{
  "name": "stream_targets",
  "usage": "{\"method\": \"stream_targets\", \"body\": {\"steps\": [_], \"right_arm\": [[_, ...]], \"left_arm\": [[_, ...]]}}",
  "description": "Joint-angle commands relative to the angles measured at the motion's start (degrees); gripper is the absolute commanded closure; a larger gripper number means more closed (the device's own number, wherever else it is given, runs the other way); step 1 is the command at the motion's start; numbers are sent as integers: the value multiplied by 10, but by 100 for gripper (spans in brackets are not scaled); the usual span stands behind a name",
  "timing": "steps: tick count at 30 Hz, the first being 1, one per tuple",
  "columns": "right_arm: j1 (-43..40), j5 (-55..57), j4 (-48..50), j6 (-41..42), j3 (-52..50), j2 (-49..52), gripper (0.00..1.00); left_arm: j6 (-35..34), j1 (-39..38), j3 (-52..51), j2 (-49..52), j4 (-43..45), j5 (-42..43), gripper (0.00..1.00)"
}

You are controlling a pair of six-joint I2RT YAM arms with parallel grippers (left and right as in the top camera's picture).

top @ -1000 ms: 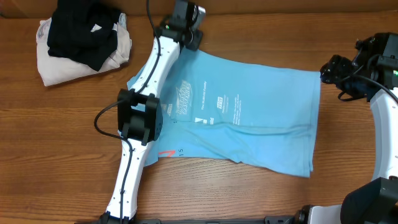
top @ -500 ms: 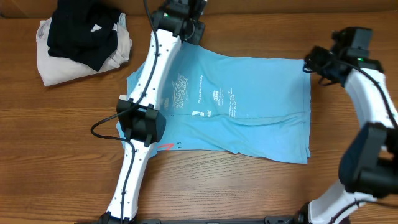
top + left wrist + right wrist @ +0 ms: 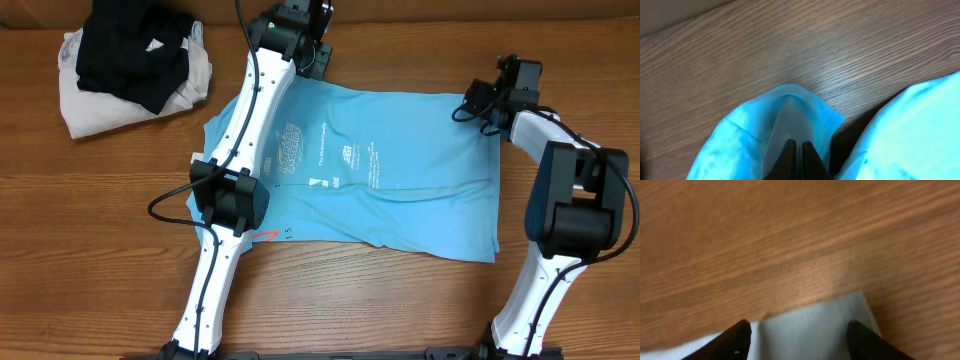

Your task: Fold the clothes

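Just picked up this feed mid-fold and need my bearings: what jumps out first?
The sky-blue T-shirt spread across the middle of the table dominates. The left gripper is pinched shut on a fold at its far edge, while the right gripper stands open over its far-right corner. A black garment lies heaped on a cream garment at the far-left corner.

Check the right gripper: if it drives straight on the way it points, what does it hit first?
Most likely the shirt: its corner lies inside the open right gripper, with the table under and beyond it. Depth is unclear in the wrist view, so the gap can't be judged.
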Motion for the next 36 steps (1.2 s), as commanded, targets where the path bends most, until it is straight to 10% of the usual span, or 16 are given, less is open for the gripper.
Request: {"method": "stream_targets", "body": {"steps": [1,7,15,21,36], "right_arm": [[-1,38,19,2,8,30,35],[-1,70,50,2,8,47,38],[2,70,34,0,9,47,74],[0,70,-31,-1,45,20,32],[-2,76,-20,-20,89,13,29]], "left_arm": [[-18,3,7,-3,-12,-32,96],[-20,3,7,-3,-28,-35,96],[-24,3,7,-3,-41,-35,96],[-36,3,7,-3,-40,-35,96],[-36,3,7,-3,-40,-33,96]]}}
